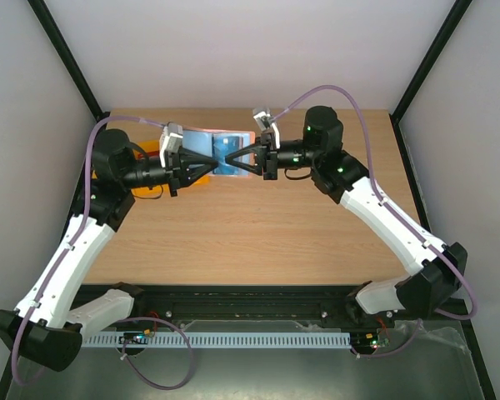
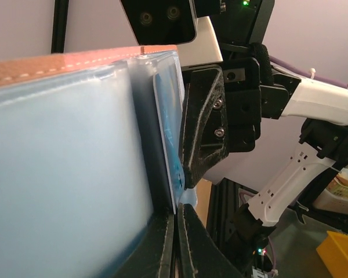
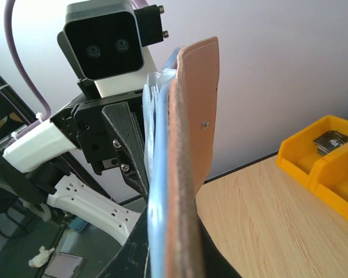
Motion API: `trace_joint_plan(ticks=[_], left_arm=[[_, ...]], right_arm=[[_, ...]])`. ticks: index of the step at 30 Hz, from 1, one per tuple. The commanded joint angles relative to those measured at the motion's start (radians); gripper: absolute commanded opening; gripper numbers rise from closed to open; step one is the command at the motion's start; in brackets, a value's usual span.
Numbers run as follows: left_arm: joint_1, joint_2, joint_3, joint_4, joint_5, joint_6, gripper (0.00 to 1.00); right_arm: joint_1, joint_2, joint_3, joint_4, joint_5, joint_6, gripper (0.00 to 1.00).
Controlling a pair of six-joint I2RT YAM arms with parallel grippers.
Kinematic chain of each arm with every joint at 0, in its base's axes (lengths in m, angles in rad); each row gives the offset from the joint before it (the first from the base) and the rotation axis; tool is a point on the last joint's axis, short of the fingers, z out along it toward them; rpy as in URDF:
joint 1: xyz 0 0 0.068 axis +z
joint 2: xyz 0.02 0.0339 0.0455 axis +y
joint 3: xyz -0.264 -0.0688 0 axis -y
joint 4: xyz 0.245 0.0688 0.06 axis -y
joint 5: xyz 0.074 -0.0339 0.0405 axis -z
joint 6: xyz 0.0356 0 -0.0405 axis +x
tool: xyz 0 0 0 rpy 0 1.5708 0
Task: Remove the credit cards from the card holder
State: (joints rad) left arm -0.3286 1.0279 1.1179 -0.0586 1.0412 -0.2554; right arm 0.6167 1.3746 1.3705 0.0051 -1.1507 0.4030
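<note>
- The flat, tan-brown leather card holder (image 1: 203, 143) with pale blue-grey plastic sleeves is lifted clear of the wooden table (image 1: 258, 242), near its far edge; it stands on edge between the two arms
- The left gripper (image 1: 220, 162) is closed to a thin slit on a thin layer near the holder's middle; whether that layer is a sleeve or a card, I cannot tell
- The right gripper (image 1: 235, 159) meets it from the opposite side; its dark fingers (image 2: 203, 127) are clamped across the holder's full thickness, one pad pressing flat on a blue-faced, thin rectangular credit card (image 2: 167, 116) that sits in an outer sleeve
- Judged handling: the holder is light and floppy, its sleeves soft and slick, so it will probably bend or twist unless one arm anchors the stitched leather rim
- The card looks stiff, thin and smooth, likely to slip under a light pinch; the best hold seems to be its exposed edge, pulled straight along the sleeve's opening
- A yellow plastic compartment tray (image 3: 296, 152) stands on the table well apart, with dark flat things inside
</note>
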Motion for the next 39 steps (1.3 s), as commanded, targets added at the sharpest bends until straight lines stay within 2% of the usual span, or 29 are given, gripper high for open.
trace_joint_plan(ticks=[1,4,7,16,19,23,30,36,38,39], left_arm=[[0.018,-0.029,0.007,0.007,0.038,0.012,0.03],[0.038,-0.020,-0.008,0.026,0.094,-0.043,0.03],[0.039,-0.020,-0.034,0.075,0.100,-0.108,0.09],[0.056,-0.036,-0.065,0.108,0.055,-0.131,0.12],[0.019,-0.029,-0.047,0.082,-0.012,-0.096,0.11],[0.023,-0.016,-0.031,0.054,-0.017,-0.107,0.05],[0.017,-0.004,-0.042,0.128,-0.060,-0.164,0.05],[-0.019,0.010,-0.054,0.197,-0.048,-0.195,0.14],[-0.025,0.012,-0.054,0.206,-0.042,-0.196,0.12],[-0.026,0.010,-0.053,0.210,-0.038,-0.194,0.06]], right_arm=[[-0.002,-0.026,0.003,0.099,-0.045,0.006,0.02],[-0.012,-0.038,-0.018,0.106,-0.056,0.007,0.02],[-0.012,-0.024,-0.015,0.149,-0.082,0.056,0.02],[-0.011,-0.028,-0.013,0.171,-0.101,0.070,0.02],[0.005,-0.017,-0.006,0.171,-0.085,0.072,0.02],[0.015,-0.021,-0.002,0.169,-0.086,0.060,0.02],[0.034,-0.005,0.026,0.163,-0.087,0.060,0.02],[0.038,0.000,0.032,0.158,-0.087,0.057,0.02],[0.038,-0.002,0.030,0.148,-0.084,0.050,0.02],[0.038,-0.002,0.031,0.135,-0.082,0.039,0.02]])
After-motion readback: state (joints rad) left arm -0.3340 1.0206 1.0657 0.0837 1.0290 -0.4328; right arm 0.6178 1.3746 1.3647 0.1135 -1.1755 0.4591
